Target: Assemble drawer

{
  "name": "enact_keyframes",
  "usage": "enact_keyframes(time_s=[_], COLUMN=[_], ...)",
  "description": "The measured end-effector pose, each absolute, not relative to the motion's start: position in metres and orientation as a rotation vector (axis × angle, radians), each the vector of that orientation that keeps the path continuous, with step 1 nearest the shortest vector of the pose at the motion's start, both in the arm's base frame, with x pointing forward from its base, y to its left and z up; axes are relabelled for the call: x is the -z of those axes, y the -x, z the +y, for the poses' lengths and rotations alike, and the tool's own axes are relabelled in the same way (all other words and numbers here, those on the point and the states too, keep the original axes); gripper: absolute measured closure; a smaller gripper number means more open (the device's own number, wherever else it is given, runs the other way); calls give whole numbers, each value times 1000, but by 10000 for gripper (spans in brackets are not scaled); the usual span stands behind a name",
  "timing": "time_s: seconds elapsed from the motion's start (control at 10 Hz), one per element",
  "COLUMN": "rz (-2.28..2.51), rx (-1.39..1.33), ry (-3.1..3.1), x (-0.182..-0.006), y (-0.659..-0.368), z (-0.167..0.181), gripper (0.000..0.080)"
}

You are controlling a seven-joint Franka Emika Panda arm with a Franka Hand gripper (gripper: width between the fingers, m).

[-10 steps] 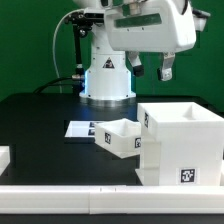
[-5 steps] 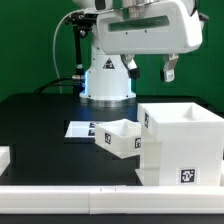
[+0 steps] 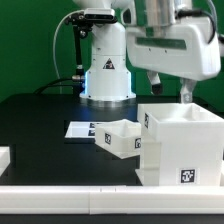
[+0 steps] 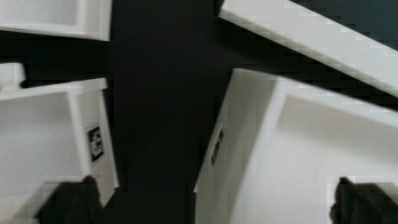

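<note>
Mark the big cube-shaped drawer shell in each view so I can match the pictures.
Exterior view: the shell stands at the exterior view's right, open side up.
Wrist view: the shell is most likely the large white box seen from above, cut off by the frame edge.
Shared landmark: the small tagged tray beside it; the wrist view shows a dark gap between them.
</note>
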State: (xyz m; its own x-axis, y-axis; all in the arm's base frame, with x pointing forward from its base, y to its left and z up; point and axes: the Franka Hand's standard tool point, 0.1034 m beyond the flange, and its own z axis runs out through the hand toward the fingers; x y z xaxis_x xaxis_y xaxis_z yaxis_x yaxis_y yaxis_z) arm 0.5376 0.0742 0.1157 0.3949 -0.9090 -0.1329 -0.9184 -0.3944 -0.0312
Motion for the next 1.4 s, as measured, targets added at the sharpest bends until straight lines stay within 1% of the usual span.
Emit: enact_keyframes(time_s=[0.1,0.3,0.4,0.5,0.6,0.7,0.8,0.9,1.0,1.2,1.4], rz=[1658,1663,1663,1663,1663,1663,1668,1697,1699,1770,1901], rx=[-101,-84,-86,-86,-86,-86,-86,-84,-81,-101,-104], ry=[2557,2558,2558,2558,2558,2558,2552,2521,2515,2465,2352], x=[-105,-100,-100,-100,-100,-100,-99,-97,-99,-101,-99], y=[-533,-531,-531,-531,-531,-531,-531,-533,-537,-539,-538], z=[80,78,78,78,78,78,78,78,79,82,93], gripper=[151,151,243,243,443,578,578,745,761,761,764])
